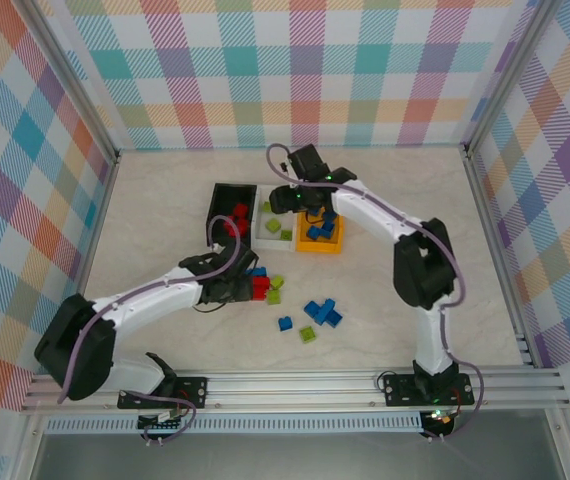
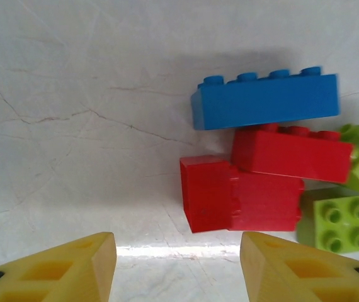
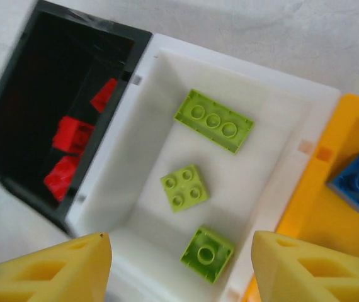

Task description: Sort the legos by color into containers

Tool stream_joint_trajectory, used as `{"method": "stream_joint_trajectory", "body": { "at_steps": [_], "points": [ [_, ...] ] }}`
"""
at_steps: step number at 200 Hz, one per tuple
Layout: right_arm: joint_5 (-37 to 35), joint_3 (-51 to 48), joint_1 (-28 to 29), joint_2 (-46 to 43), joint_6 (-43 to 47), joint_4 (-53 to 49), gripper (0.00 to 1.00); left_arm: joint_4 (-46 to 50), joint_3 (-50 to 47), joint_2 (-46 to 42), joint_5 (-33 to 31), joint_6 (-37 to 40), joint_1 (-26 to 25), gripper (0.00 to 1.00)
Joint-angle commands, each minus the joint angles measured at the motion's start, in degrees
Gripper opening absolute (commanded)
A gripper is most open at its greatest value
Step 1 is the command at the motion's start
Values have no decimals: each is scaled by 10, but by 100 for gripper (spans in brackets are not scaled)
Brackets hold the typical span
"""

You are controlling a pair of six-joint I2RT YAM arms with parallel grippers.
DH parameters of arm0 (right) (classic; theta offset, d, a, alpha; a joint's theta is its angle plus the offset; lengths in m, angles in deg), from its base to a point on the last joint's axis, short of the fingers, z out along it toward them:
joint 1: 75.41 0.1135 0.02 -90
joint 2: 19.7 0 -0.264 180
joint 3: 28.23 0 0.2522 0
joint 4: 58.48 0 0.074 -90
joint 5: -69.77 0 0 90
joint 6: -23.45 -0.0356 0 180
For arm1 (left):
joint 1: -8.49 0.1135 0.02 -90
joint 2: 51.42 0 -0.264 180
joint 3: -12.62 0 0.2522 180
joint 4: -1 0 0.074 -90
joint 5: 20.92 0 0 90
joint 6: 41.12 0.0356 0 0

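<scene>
Where shadow fills the black bin [image 3: 91, 22], red legos [image 3: 72, 135] indistinct

The top camera looks down from high; the right wrist camera sees the same white bin [image 3: 135, 176] up close.

Pale marbled table [image 1: 165, 195], plaid walls [image 1: 295, 70] around

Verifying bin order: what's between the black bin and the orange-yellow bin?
The white bin, holding three lime green bricks, stands between the black bin and the orange-yellow bin. The right wrist view shows it, the top view too.
</scene>
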Motion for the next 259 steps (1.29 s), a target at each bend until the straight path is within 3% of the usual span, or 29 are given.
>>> {"method": "stream_joint_trajectory", "body": {
  "at_steps": [1,72,103,139,181,219,259],
  "points": [
    [12,-51,4,-64,-13,49,61,-27,30,31,4,21,-1,53],
    [4,-128,4,-115,-20,76,61,-32,42,98,-19,38,-7,44],
    [2,-131,4,-117,-21,79,60,-31,30,105,-38,32,-11,35],
    [-2,-133,4,-120,-20,79,61,-30,18,74,-59,19,-12,19],
    [-5,-147,4,-133,-24,85,60,24,47,-4,-99,13,-12,18],
    [-11,-174,3,-154,-27,94,60,31,119,-20,-141,26,51,18],
    [-12,-204,-3,-175,-32,95,61,-32,230,100,-190,40,109,16]
  ]
}}
